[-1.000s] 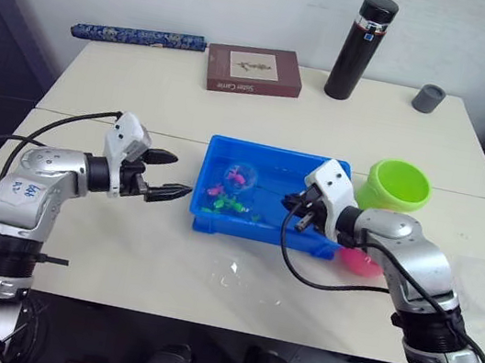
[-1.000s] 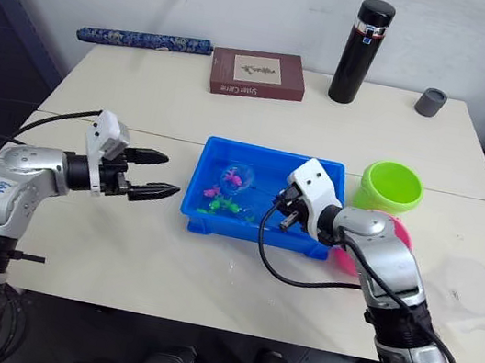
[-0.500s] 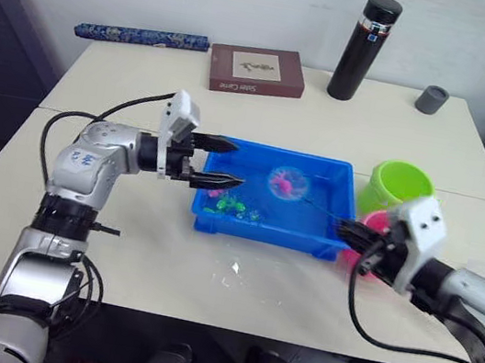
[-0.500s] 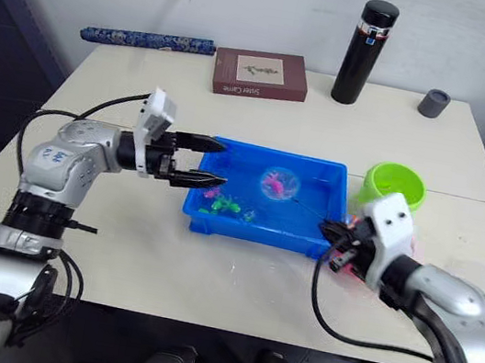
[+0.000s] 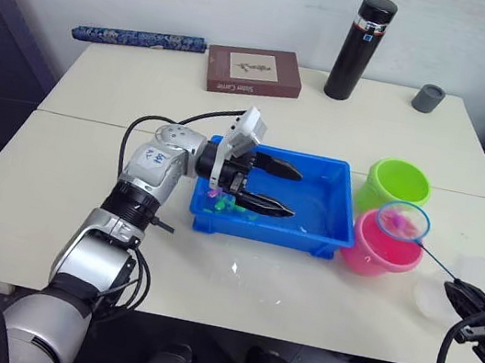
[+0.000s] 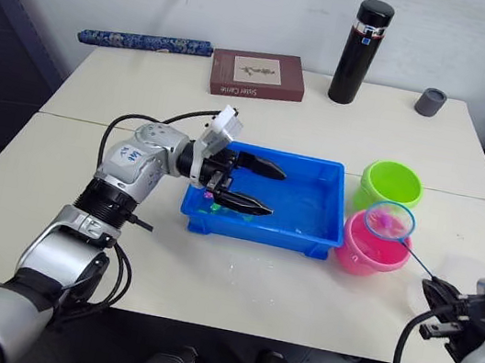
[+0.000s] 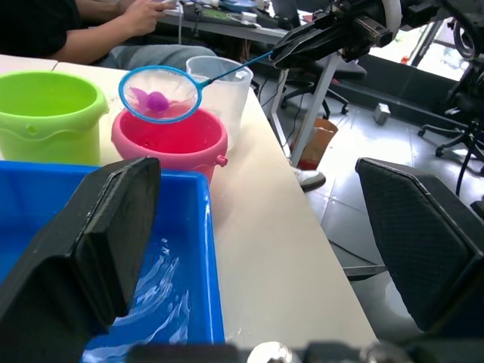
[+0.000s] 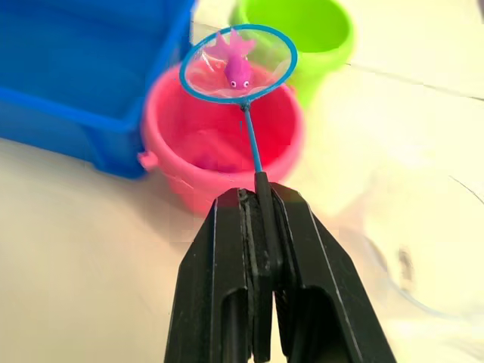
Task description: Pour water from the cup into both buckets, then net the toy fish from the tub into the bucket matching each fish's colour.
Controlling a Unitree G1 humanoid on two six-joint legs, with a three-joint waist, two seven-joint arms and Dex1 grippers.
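Note:
My right gripper (image 8: 257, 200) is shut on the thin handle of a small blue-rimmed net (image 8: 203, 74). One pink toy fish (image 8: 236, 66) lies in the net, which hangs just above the pink bucket (image 5: 380, 251). The lime green bucket (image 5: 398, 184) stands right behind the pink one. My left gripper (image 5: 288, 190) is open, its fingers spread over the water in the blue tub (image 5: 308, 237). A few green and pink fish (image 5: 223, 202) lie at the tub's left end, partly hidden by that gripper. The clear cup (image 6: 450, 275) stands on the table right of the pink bucket, near my right gripper.
A tall black flask (image 5: 361, 48), a grey cap (image 5: 429, 98), a brown book (image 5: 255, 70) and a blue patterned roll (image 5: 139, 37) line the table's far side. A seated person (image 7: 113, 30) is beyond the table's right end. Water drops (image 5: 234, 271) lie before the tub.
My right arm has drawn back to the right, carrying the net with the pink fish out of the tub to above the pink bucket. My left gripper has moved right, over the tub.

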